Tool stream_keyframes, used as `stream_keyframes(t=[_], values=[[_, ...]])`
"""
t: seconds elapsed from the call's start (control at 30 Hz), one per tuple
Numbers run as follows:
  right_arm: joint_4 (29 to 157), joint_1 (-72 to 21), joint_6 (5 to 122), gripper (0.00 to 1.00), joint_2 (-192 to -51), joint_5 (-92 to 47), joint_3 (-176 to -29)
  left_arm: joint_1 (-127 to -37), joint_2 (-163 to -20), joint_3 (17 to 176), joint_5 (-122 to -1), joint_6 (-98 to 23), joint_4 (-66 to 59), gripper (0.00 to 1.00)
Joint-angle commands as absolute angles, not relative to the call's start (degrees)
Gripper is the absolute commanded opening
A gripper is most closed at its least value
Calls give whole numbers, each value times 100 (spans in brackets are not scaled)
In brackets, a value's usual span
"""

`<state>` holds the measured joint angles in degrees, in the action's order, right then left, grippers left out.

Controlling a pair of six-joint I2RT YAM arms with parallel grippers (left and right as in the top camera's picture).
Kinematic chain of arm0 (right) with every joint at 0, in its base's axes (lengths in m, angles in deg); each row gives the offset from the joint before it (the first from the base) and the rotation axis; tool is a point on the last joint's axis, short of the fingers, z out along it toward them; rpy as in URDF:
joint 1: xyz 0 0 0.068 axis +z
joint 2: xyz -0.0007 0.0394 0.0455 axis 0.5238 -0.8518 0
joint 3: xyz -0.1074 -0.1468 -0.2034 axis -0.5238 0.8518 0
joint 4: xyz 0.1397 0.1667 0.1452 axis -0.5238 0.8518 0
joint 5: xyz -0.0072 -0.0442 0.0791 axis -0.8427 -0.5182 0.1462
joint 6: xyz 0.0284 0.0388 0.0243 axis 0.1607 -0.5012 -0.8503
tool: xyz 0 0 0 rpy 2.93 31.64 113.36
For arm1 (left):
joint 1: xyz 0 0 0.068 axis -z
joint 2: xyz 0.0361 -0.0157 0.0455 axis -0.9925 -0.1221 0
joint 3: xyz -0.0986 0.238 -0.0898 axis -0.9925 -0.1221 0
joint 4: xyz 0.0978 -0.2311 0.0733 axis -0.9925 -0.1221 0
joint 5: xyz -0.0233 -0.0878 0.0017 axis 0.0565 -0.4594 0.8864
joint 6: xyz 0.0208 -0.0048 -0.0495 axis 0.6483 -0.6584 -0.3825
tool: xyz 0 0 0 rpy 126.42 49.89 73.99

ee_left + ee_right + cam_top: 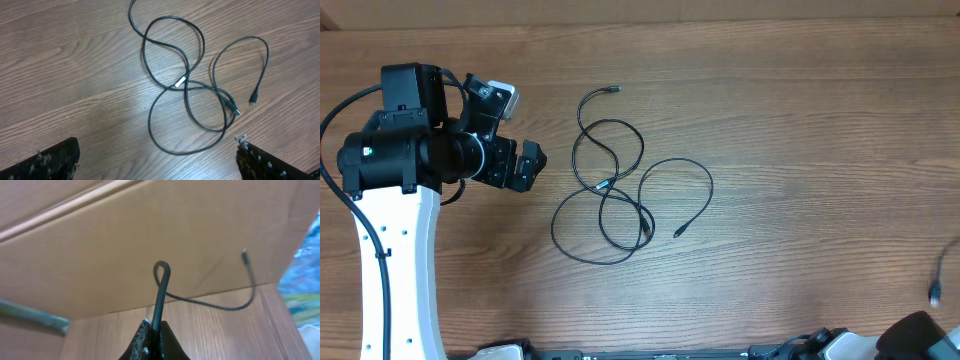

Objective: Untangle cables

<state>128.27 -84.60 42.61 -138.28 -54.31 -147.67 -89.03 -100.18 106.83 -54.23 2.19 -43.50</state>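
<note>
Thin black cables (603, 186) lie flat in loose overlapping loops — tangled together.

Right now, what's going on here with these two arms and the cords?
Two robot arms are untangling thin black cables. The right hand is shut on one cable, off by the right edge of the table. The other cables lie in overlapping loops mid-table, untouched. The left hand is open, to their left, holding nothing.
</note>
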Motion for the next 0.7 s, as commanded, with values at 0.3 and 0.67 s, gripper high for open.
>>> stream_keyframes(t=[0.3, 0.67], values=[[12873, -8567, 4246, 4, -14610, -4994, -14335, -8931, -10014, 10731, -5508, 285, -4364, 100], [12851, -8567, 4244, 4, -15093, -4992, -13867, -8931, -10014, 10731, -5508, 285, -4364, 99]])
